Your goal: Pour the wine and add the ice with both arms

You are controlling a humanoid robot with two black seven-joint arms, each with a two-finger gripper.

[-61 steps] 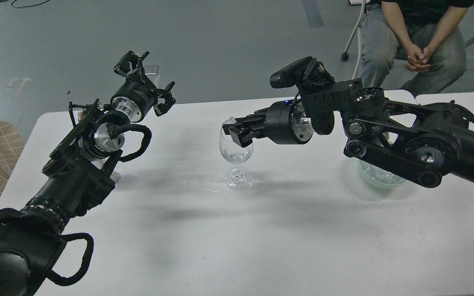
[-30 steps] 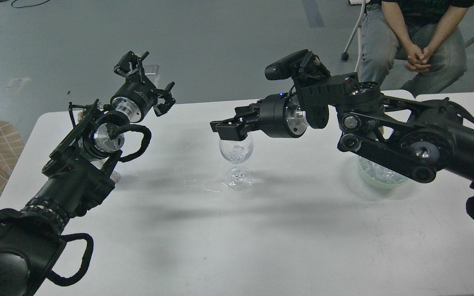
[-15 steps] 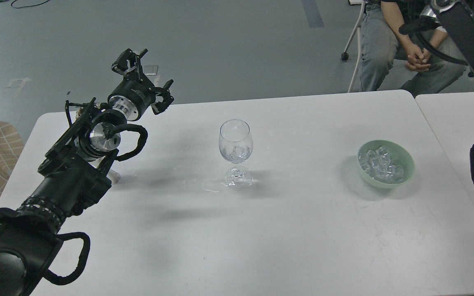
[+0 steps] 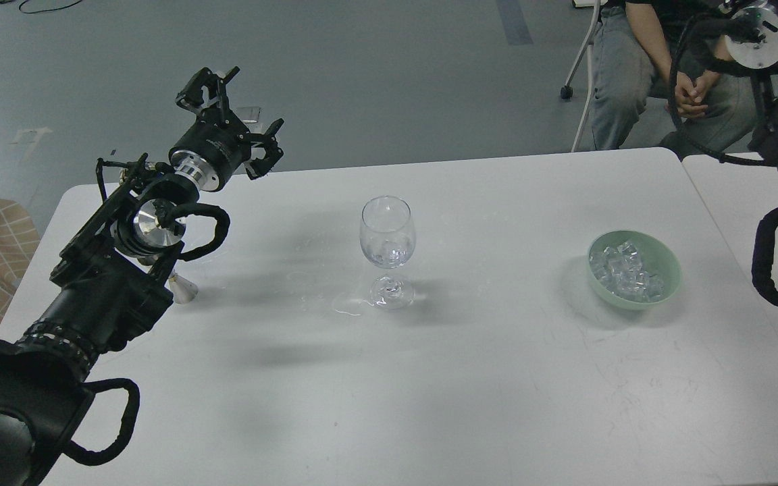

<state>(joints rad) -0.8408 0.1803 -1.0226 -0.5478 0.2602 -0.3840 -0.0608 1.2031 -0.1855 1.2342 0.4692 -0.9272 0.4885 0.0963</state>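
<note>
— Sitting in the green bowl (image 4: 666, 264) on the right of the bench (image 4: 470, 378), the ice (image 4: 629, 271) is seen as a heap of small clear cubes. How would it be handled?

— Hard, wet and slippery, it seems. One cube could be pinched by its flat sides. Some ice is already seen in the wine glass (image 4: 387, 233), which looks easily broken.

— Where is the left gripper (image 4: 230, 125)?

— Spread open, empty, well apart from both. The right gripper is not seen.
</note>
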